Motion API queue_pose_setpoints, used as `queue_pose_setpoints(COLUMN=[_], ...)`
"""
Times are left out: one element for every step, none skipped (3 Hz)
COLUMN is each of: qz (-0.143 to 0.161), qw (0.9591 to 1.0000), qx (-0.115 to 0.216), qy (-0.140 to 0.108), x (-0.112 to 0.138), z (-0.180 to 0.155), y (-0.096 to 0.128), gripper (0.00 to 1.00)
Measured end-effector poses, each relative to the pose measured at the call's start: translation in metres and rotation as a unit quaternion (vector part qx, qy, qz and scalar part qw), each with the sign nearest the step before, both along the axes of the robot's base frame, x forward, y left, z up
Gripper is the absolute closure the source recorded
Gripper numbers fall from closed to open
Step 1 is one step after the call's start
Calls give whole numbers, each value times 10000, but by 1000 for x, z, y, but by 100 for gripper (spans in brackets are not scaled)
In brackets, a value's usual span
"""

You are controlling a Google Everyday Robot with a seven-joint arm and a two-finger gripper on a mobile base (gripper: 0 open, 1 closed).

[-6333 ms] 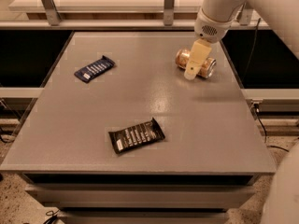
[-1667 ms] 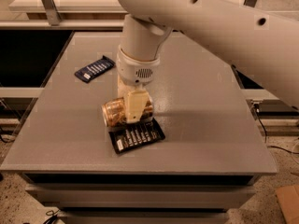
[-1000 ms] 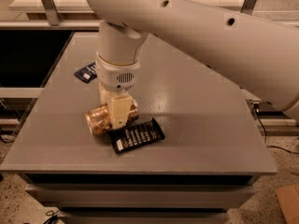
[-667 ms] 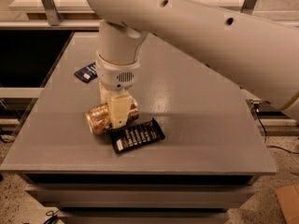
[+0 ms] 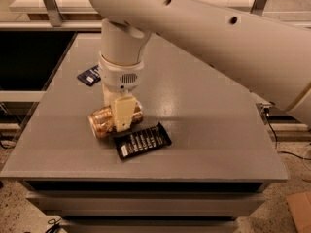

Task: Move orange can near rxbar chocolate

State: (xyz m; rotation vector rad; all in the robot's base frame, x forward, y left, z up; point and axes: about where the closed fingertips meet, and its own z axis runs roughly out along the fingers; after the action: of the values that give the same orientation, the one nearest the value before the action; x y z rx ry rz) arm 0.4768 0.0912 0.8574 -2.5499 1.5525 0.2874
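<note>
The orange can (image 5: 103, 120) lies on its side on the grey table (image 5: 209, 130), its silver end facing front left. My gripper (image 5: 121, 116) reaches down from above and is opening around the can, one cream finger across its middle. The rxbar chocolate (image 5: 142, 141), a black wrapper with white text, lies flat just right of and in front of the can, its upper left corner touching or nearly touching it.
A dark blue wrapper bar (image 5: 89, 75) lies at the back left, partly hidden behind my wrist. My large white arm spans the upper right of the view. The table's front edge runs just below the black bar. A cardboard piece (image 5: 299, 208) lies on the floor, right.
Between the oldest frame and now, the gripper carried the can from the back right of the table to the front left, beside the black bar. Over the last second nothing has visibly moved.
</note>
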Motion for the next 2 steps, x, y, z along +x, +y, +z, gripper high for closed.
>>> queue_pose_setpoints(qz=[8, 16], qw=[10000, 10000], qx=[-13, -10], qy=[7, 34], x=[1, 2], z=[-2, -4], y=[0, -1], gripper=[38, 14])
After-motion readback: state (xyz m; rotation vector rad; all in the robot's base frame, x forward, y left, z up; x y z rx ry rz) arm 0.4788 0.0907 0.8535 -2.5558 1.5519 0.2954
